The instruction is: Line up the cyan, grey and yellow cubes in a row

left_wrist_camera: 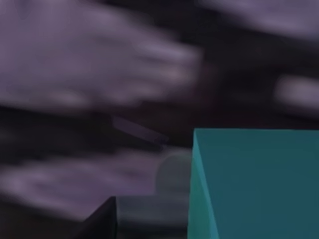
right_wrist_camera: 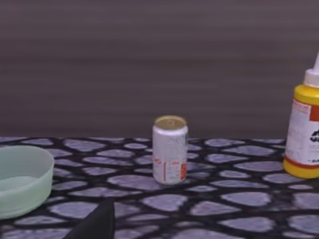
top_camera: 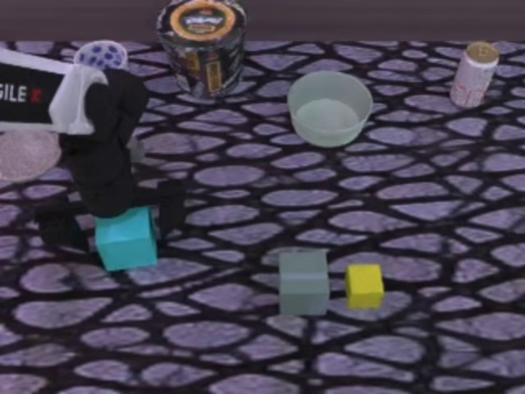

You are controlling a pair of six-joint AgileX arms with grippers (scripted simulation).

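Note:
The cyan cube [top_camera: 125, 238] rests on the table at the left. My left gripper [top_camera: 115, 220] hangs over its far edge, open, with one dark finger [top_camera: 59, 227] to the cube's left and the other [top_camera: 172, 209] to its right. In the left wrist view the cyan cube [left_wrist_camera: 254, 184] fills one side, and a gap separates it from the single finger [left_wrist_camera: 102, 221] that shows. The grey cube [top_camera: 303, 282] and the small yellow cube [top_camera: 364, 285] stand side by side near the front centre, a little apart. My right arm is out of the top view; one finger [right_wrist_camera: 97, 224] shows over bare table.
At the back stand a pale green bowl [top_camera: 330, 107], a round printed tub [top_camera: 202, 33] and a white can [top_camera: 473, 74]. A yellow-and-white bottle [right_wrist_camera: 304, 134] stands near the can. A pinkish disc [top_camera: 25, 152] lies at the left edge.

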